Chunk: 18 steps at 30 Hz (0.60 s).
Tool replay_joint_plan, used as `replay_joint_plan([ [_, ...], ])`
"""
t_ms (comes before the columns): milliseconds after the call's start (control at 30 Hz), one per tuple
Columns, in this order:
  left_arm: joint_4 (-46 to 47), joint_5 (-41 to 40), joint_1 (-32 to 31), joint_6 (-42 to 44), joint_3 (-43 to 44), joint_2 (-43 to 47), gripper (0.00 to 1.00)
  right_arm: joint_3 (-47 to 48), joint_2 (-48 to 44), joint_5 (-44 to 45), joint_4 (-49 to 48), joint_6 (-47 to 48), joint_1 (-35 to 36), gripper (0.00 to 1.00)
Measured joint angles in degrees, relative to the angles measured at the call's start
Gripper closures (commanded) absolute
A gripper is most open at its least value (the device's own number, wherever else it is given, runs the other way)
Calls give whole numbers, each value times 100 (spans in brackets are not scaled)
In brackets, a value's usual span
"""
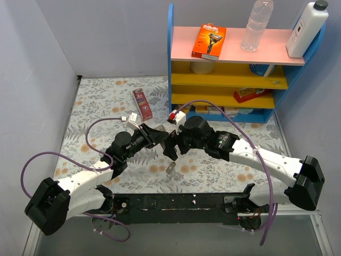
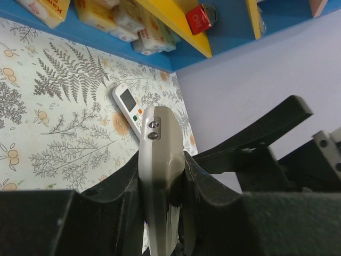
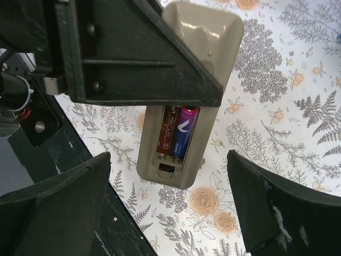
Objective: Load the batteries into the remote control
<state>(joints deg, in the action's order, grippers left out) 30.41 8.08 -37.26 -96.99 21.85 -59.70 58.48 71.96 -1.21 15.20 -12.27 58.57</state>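
Observation:
My left gripper (image 2: 162, 165) is shut on the grey remote control (image 2: 160, 160) and holds it edge-up above the table. In the right wrist view the remote control (image 3: 186, 106) shows its open battery bay. Two batteries lie side by side in it, a blue-purple one (image 3: 184, 132) and a dark red one (image 3: 168, 133). My right gripper (image 3: 170, 213) is open around the remote's end, both fingers apart from it. From above, the left gripper (image 1: 157, 134) and the right gripper (image 1: 173, 145) meet mid-table.
A small grey piece (image 1: 171, 169) lies on the floral mat under the grippers. A white handheld device with a screen (image 2: 128, 104) lies further off. A red box (image 1: 143, 103) stands at the back, beside the blue and yellow shelf (image 1: 176, 64) holding packets and bottles.

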Motion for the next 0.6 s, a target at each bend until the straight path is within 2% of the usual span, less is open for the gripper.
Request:
replay_joint_plan([
  [133,118,-17,0,-33,24,-11,100,13,197,22,24,-129,2,4],
  [233,175,-20,0,-48,59,-48,100,72,367,96,33,-155,7,12],
  [333,173,-28,0,-57,76,-74,100,109,518,181,35,-190,13,27],
  [367,170,-37,0,-59,76,-76,100,111,544,210,37,-208,15,36],
  [433,170,-72,0,-59,76,-74,100,120,584,238,48,-234,26,43],
  [467,168,-109,0,-59,81,-76,100,138,603,234,46,-262,35,53],
  [600,177,-164,0,-55,92,-74,100,177,621,343,76,-391,42,81],
])
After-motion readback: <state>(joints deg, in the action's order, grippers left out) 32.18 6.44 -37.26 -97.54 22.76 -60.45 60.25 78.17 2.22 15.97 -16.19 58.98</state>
